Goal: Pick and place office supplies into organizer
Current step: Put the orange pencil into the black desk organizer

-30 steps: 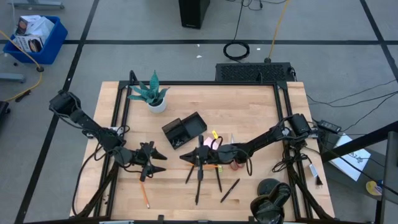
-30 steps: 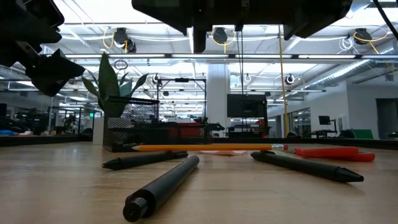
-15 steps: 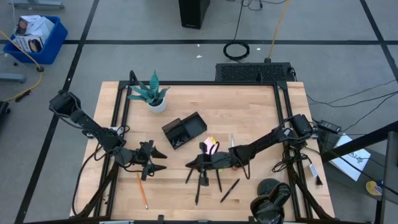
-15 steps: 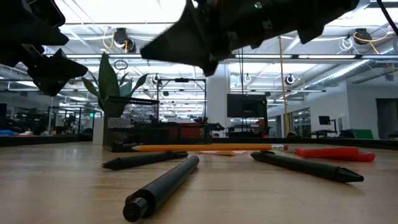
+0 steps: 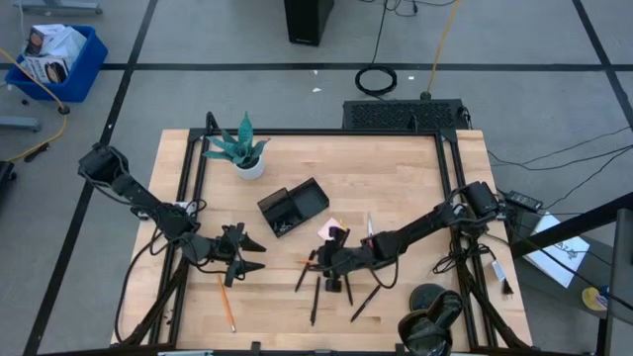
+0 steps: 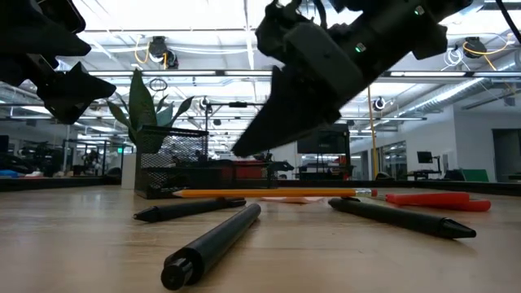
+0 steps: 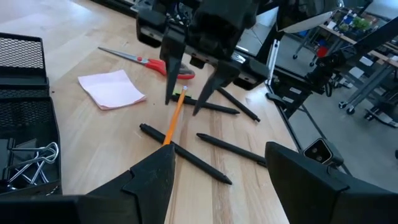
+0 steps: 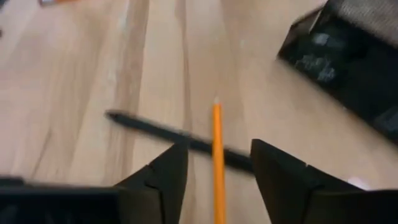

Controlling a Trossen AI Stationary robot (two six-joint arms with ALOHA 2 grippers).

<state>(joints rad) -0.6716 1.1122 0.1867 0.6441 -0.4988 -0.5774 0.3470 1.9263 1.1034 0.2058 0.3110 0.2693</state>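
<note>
Orange pencil (image 7: 175, 116) lies lengthwise right under the open right pincer (image 7: 191, 113), between its fingers; open left pincer (image 5: 247, 258) waits left.

Grey carpet floor (image 5: 237, 40) crossed by black tape lines (image 5: 297, 67), light wood table (image 5: 396, 183) in a black frame. Blue bin (image 5: 57, 61) of papers at far left, black box (image 5: 309, 20) and coiled cable (image 5: 377, 79) behind the table, yellow cord (image 5: 442, 35) running away. Low view: open lab hall, ceiling strip lights (image 6: 187, 37), white column (image 6: 283, 130), monitors (image 6: 425, 157) at right
</note>
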